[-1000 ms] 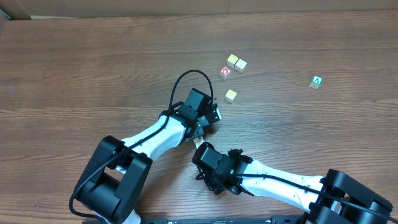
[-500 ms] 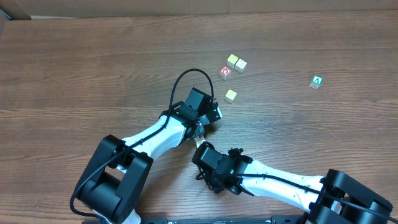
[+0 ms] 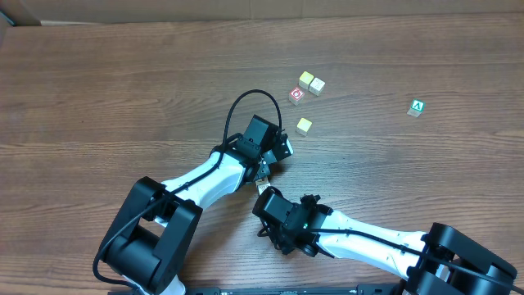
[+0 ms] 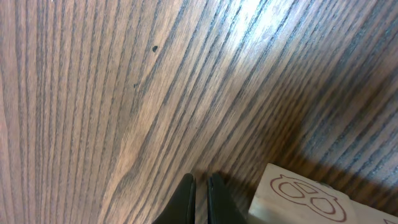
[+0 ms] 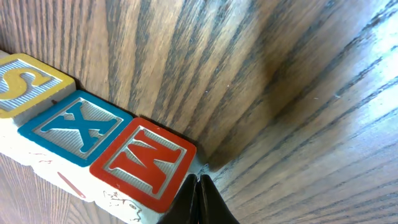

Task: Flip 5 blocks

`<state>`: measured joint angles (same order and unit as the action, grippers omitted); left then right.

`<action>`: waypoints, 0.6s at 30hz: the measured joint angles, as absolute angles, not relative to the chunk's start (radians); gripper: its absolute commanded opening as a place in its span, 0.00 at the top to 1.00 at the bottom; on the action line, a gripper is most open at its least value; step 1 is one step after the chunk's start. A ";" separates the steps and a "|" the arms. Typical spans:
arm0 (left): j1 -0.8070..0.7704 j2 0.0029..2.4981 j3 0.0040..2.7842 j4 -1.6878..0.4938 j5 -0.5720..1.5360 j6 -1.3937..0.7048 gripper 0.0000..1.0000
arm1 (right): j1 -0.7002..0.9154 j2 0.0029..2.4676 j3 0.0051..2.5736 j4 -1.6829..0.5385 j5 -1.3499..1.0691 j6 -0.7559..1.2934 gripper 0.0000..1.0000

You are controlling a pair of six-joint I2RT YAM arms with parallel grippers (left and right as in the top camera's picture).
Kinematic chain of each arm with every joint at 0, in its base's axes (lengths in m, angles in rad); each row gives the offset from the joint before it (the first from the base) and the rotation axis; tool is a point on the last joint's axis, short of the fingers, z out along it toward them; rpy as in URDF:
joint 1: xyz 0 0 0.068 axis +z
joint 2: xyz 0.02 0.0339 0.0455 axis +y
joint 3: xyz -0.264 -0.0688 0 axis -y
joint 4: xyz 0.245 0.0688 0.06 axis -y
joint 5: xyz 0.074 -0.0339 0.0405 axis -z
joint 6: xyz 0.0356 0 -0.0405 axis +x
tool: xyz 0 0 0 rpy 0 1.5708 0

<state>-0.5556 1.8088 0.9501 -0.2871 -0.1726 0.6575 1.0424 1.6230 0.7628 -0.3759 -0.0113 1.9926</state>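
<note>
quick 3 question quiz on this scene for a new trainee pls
1. True or false: the right tool is shut.
2. In the left wrist view, where is the pale wooden block with a brown engraved picture?
A) clamped in the left tool
B) on the table beside the left tool, not held
C) stacked on another block
3. Fill in: from overhead, the small green-faced wooden cube marked A sits apart from the other cubes, on the ____ arm's side of the table.

Key: 1 true; 2 B; 3 right
</note>
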 measured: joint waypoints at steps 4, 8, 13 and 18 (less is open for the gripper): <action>-0.556 1.809 0.950 -0.287 -0.173 0.657 0.96 | 1.042 1.623 0.763 -0.376 -0.012 1.993 0.96; -0.556 1.809 0.950 -0.283 -0.175 0.657 0.96 | 1.042 1.623 0.763 -0.376 -0.011 1.993 0.96; -0.556 1.813 0.950 -0.276 -0.193 0.656 0.96 | 1.042 1.623 0.763 -0.374 -0.010 1.992 0.96; -0.557 1.816 0.955 -0.280 -0.200 0.634 0.96 | 1.042 1.623 0.763 -0.375 -0.008 1.992 0.96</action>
<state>-0.5568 1.8156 0.9550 -0.2802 -0.1997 0.6338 1.0420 1.6230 0.7628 -0.3752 -0.0078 1.9923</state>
